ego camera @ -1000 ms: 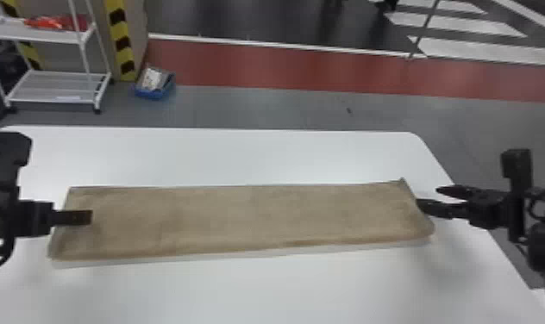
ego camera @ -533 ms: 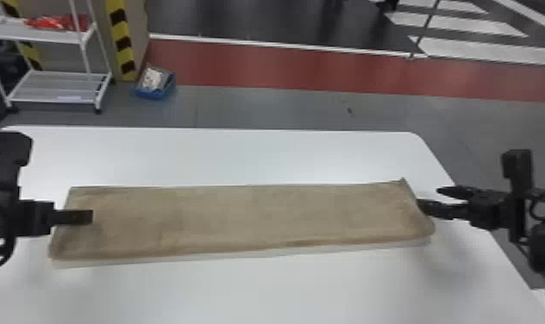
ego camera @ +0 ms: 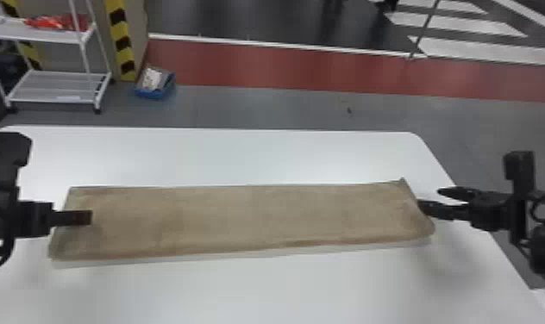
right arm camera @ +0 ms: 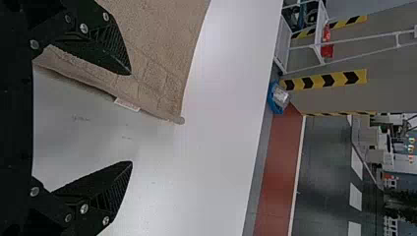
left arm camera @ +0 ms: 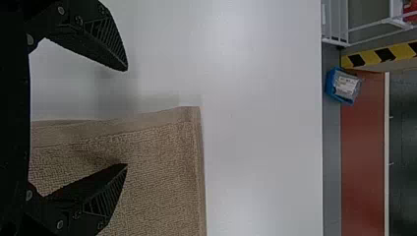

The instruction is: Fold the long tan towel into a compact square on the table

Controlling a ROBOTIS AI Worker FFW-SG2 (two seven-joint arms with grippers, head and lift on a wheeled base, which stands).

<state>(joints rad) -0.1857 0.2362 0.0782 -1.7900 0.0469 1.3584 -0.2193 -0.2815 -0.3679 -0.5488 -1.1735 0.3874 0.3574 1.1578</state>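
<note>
Lighting was bright; pale glare marked the table [ego camera: 276,288], with soft shadows noted near both towel [ego camera: 241,215] ends

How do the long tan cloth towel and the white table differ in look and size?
The towel is tan and textured; the table is white and smooth. The towel is narrow; the table is much larger. The towel's far right corner is pointed, the table's rounded. Both are mostly one colour.

One tan towel [ego camera: 250,217], one table [ego camera: 224,288]. Two in all: left gripper [ego camera: 87,217], right gripper [ego camera: 429,199]. Far left, one cart [ego camera: 39,91], one blue box [ego camera: 152,93].
</note>
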